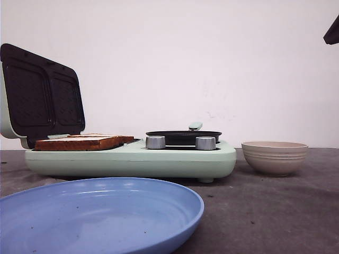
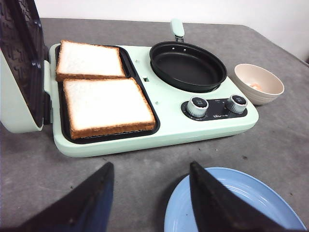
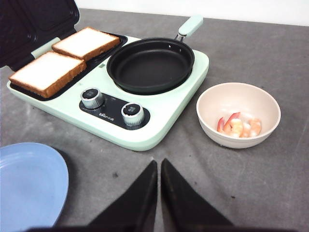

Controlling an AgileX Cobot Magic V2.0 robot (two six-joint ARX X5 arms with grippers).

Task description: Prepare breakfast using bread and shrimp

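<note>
A mint-green breakfast maker (image 1: 132, 159) sits mid-table on a grey tabletop (image 1: 265, 211), lid (image 1: 39, 92) swung up & back on the robot's left side, dark ridged plate facing out. Two slices of bread (image 2: 108, 106) lie flat side by side in the open grill tray (image 2: 65, 121), edges nearly touching, white crumb up, brown crust all round. The far slice (image 2: 89, 60) sits closer to the wall, the near one closer to the robot.

On the maker's right half a black frying pan (image 3: 150, 65) rests on the hotplate, nothing in it, its pale green handle (image 3: 189, 25) pointing away toward the wall. Two silver knobs (image 3: 112, 106) sit on a black panel at the front edge, just below the pan.

Right of the maker, apart from it, stands a beige bowl (image 3: 239, 113) w/ a few pink-orange shrimp (image 3: 239, 126) piled at the bottom. A blue plate (image 1: 100, 214) lies in front of the maker, nearest the robot, bare.

Left gripper (image 2: 149, 203): fingers spread wide apart, nothing between them, hanging above the table near the plate's rim, in front of the bread. Right gripper (image 3: 159, 193): fingers pressed together w/ only a thin slit, holding nothing, above bare table in front of the knobs & bowl. Neither touches the bread, pan or bowl. In the front view, only a dark corner of an arm (image 1: 332, 33) shows at upper right.
</note>
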